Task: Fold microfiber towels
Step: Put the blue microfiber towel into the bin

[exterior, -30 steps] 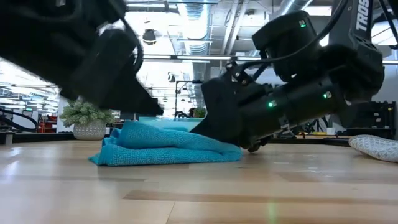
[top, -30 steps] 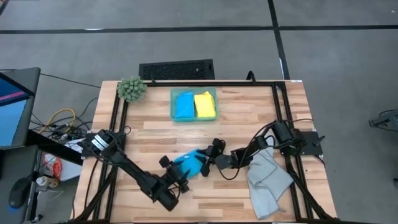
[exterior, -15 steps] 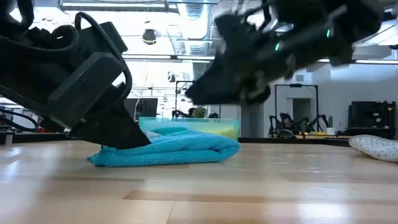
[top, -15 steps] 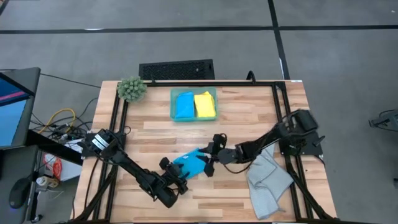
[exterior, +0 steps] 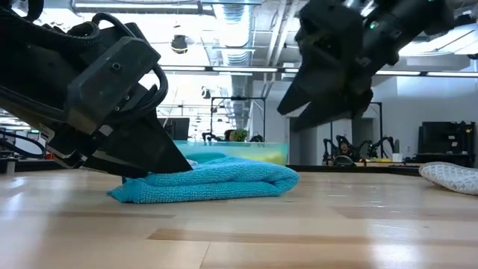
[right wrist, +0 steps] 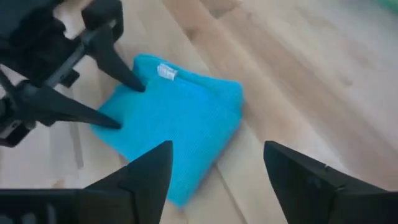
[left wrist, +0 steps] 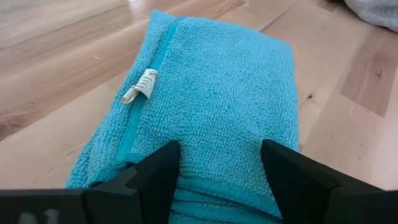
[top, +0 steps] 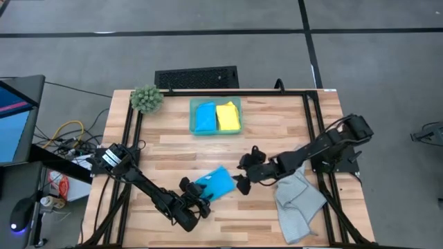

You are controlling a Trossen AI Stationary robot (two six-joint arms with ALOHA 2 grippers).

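Folded blue towel (top: 217, 184) flat on table (top: 277, 117), in front of tray (top: 215, 130). Left gripper (top: 201, 199) down on towel's near edge, fingers (left wrist: 155, 180) wide apart, pressing on cloth. Right gripper (top: 243, 171) up off table, just right of towel, fingers spread, holding nothing. Grey towel (top: 297, 204) well right of blue one. Yellow towel (top: 228, 116) + 2nd blue towel (top: 205, 117) inside tray.

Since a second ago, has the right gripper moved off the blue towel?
Yes. The right gripper has lifted and drawn back toward the grey towel, clear of the folded blue towel it was touching. Its fingers are open.
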